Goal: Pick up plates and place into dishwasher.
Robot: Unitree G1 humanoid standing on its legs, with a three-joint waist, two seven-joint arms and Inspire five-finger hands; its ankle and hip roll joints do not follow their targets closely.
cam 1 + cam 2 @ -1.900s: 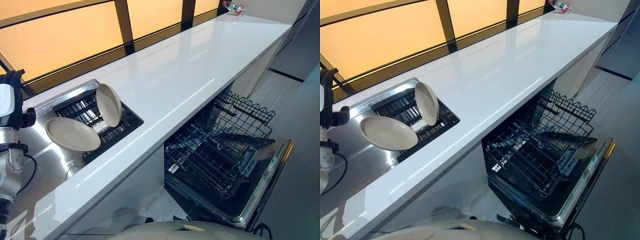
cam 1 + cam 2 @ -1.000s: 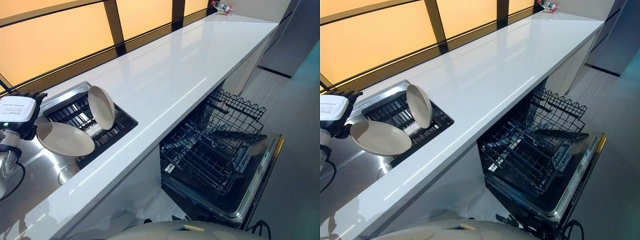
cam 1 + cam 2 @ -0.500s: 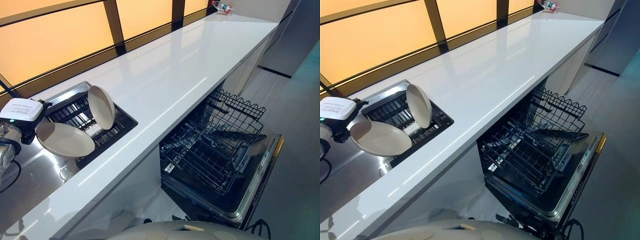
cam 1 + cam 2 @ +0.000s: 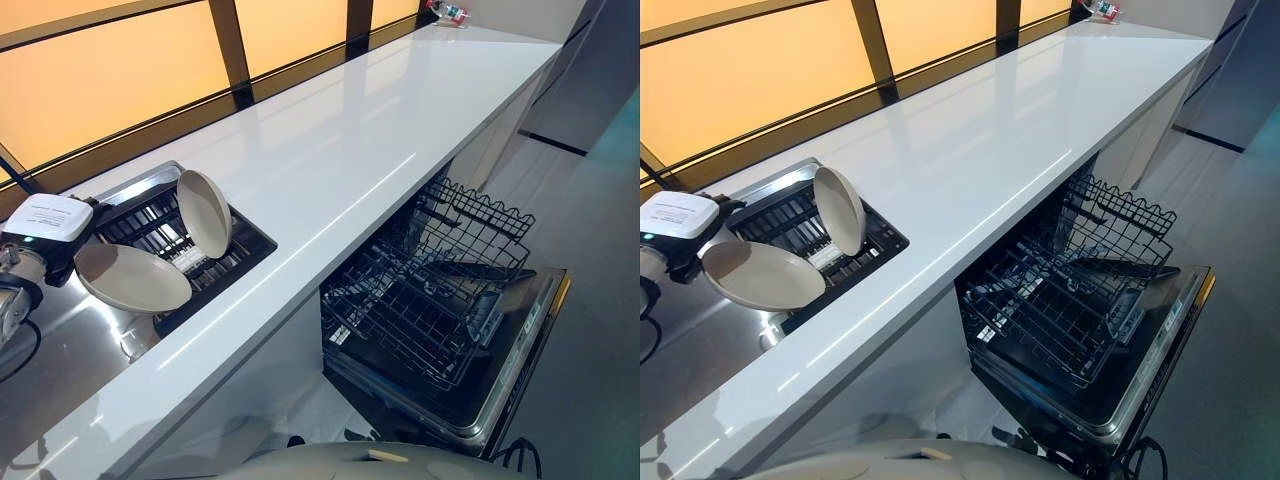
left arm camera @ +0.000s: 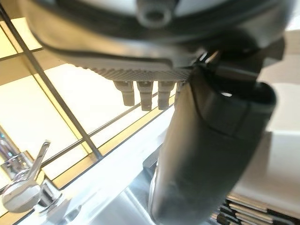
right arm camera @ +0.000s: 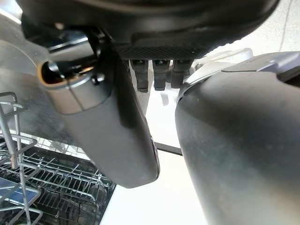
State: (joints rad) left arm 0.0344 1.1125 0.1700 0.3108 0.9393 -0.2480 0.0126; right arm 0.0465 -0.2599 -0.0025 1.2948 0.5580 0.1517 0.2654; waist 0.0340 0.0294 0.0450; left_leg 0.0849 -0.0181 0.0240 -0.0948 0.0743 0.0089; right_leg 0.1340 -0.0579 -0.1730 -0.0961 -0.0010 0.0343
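Two beige plates sit in the black dish rack [image 4: 235, 250] set in the sink. One plate [image 4: 130, 278] lies nearly flat over the rack's left end; the other plate [image 4: 205, 213] stands on edge beside it. My left hand [image 4: 45, 222], white-covered, hovers at the flat plate's far left rim; its fingers [image 5: 143, 96] are straight and its thumb [image 5: 211, 140] holds nothing. My right hand [image 6: 117, 136] hangs relaxed and empty beside the dishwasher. The dishwasher [image 4: 440, 300] stands open below the counter with its wire rack pulled out.
A long white countertop [image 4: 330, 150] runs from the steel sink [image 4: 60, 340] to the far wall, where a small object [image 4: 445, 12] sits. A chrome faucet [image 5: 23, 183] stands by the window. The lowered dishwasher door [image 4: 520, 350] juts over the floor.
My left hand has swung in from the far left edge to the flat plate's rim. The plates have not moved. The camera shifted slightly.
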